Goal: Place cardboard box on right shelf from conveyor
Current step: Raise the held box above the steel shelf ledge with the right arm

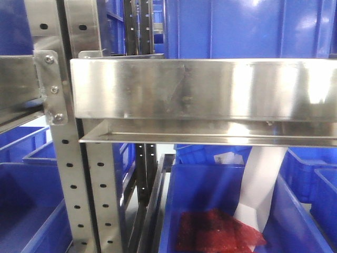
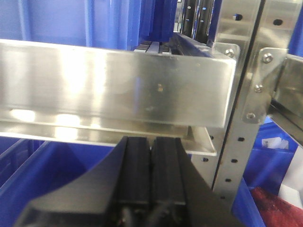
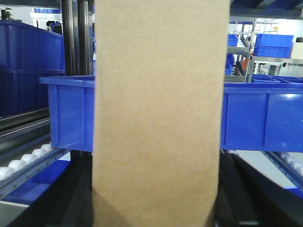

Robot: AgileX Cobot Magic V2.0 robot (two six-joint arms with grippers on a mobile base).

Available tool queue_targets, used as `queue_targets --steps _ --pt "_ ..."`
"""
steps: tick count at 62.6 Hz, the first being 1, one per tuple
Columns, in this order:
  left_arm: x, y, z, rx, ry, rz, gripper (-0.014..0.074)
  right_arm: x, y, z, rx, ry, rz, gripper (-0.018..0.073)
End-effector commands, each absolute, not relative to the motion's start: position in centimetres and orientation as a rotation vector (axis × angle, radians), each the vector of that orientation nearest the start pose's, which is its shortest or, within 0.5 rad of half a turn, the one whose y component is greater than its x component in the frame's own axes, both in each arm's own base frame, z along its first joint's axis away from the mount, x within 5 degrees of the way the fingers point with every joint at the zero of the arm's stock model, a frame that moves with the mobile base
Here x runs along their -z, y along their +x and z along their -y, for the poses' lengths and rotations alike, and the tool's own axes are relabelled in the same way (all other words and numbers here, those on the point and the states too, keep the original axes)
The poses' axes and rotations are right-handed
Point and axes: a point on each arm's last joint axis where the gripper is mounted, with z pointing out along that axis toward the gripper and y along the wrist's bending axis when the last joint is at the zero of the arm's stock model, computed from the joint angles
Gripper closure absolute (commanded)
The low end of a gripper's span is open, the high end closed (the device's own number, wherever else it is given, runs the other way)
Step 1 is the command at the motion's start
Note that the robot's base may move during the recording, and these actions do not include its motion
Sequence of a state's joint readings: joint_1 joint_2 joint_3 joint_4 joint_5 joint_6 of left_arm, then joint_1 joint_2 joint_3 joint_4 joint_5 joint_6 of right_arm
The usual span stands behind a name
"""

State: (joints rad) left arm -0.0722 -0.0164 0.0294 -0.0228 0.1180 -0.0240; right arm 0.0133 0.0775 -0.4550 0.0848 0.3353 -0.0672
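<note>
The plain tan cardboard box (image 3: 158, 118) fills the middle of the right wrist view. My right gripper (image 3: 156, 194) is shut on it, a dark finger pressed to each side. The right shelf (image 1: 200, 89) is a shiny steel rack with a tall front lip, close ahead in the front view. In the left wrist view the left shelf (image 2: 113, 85) sits just above my left gripper (image 2: 151, 142), which is shut with its black pads together and nothing between them. The conveyor is out of the front view.
Perforated steel uprights (image 1: 68, 158) stand left of the shelf. Below it a blue bin (image 1: 210, 200) holds a red mesh item (image 1: 216, 232) and a white bag (image 1: 260, 184). Behind the box are another blue bin (image 3: 66, 109) and white rollers (image 3: 19, 165).
</note>
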Motion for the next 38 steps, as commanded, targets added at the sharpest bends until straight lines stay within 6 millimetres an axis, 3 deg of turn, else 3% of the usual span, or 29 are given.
queue_targets --steps 1,38 --pt "-19.83 5.61 0.41 0.098 0.018 -1.531 0.0713 -34.44 2.4 -0.2 -0.028 -0.02 -1.326 0.0505" --pt "-19.83 5.61 0.41 0.098 0.018 -1.531 0.0713 -34.42 2.41 -0.2 -0.028 -0.02 -1.328 0.0505"
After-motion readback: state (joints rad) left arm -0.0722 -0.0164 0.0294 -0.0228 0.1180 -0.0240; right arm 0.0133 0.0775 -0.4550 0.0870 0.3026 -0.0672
